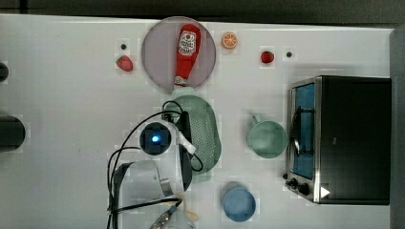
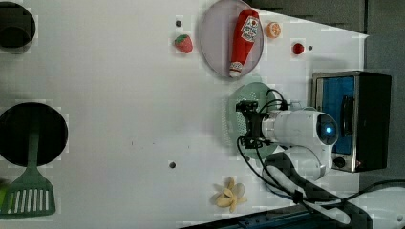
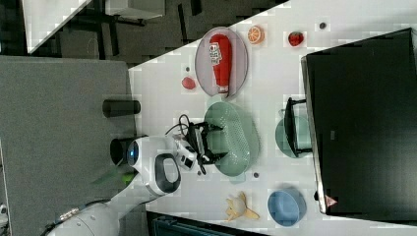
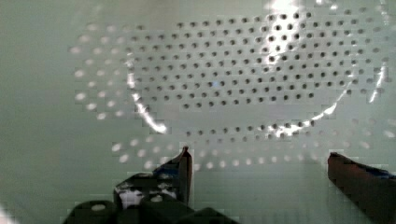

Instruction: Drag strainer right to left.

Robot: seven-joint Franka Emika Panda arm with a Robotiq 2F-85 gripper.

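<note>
The strainer sat near the middle of the white worktop, just below the grey plate in the top view, with the red ketchup bottle lying on that plate. The gripper was down inside the strainer's bowl, its two dark fingers spread apart with the perforated mint-green wall showing between them in the wrist view; nothing was clamped between them. In the right view the gripper reached into the strainer from the right view's left side, the white arm trailing behind it. In the left view the strainer lay partly under the arm, between the plate and the banana. To the top view's right of the strainer stood the green mug, apart from it, with the toaster oven beyond. The blue bowl sat nearer the top view's lower edge. A strawberry and an orange slice flanked the plate.
</note>
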